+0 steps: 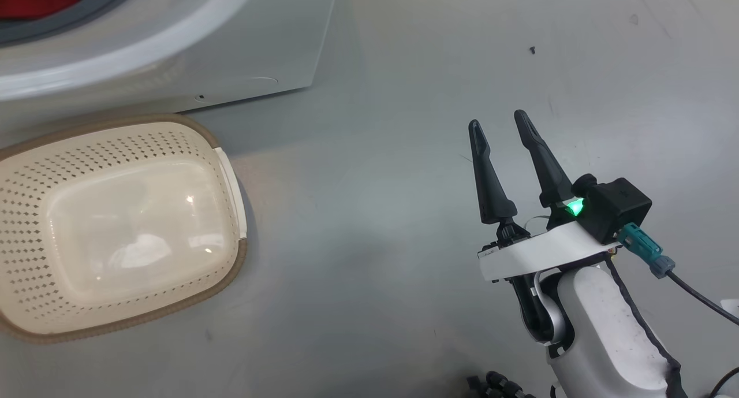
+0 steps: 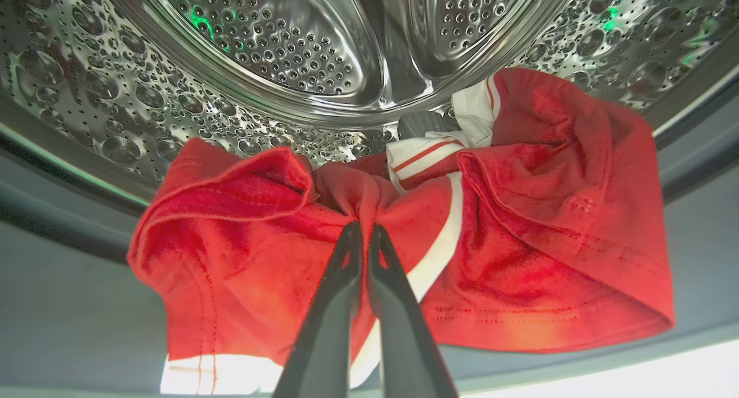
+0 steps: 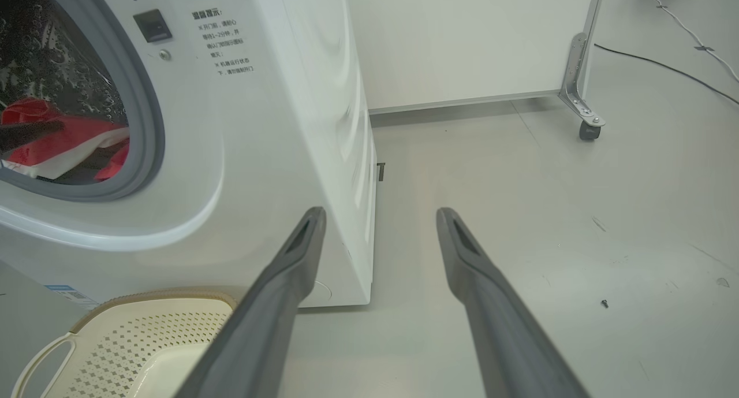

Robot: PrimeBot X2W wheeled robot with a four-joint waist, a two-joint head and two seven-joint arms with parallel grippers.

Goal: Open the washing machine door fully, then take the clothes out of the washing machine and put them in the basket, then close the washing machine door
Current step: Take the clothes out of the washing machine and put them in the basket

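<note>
While my left hand (image 2: 364, 233) pinches the red clothes (image 2: 519, 213) at the drum (image 2: 277, 57) mouth, I'd pull back slowly, clearing the seal (image 3: 151, 121), toward the basket (image 1: 228, 271) on the floor (image 1: 375, 213); right hand (image 1: 497, 119) hangs spread.

basket (image 1: 86, 149) cut off at left edge, washing machine (image 3: 260, 155) lettering (image 3: 224, 43) unreadable

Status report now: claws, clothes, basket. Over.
Left claw shut on clothes inside drum. Right claw open, above floor. Basket empty, path looks free.
</note>
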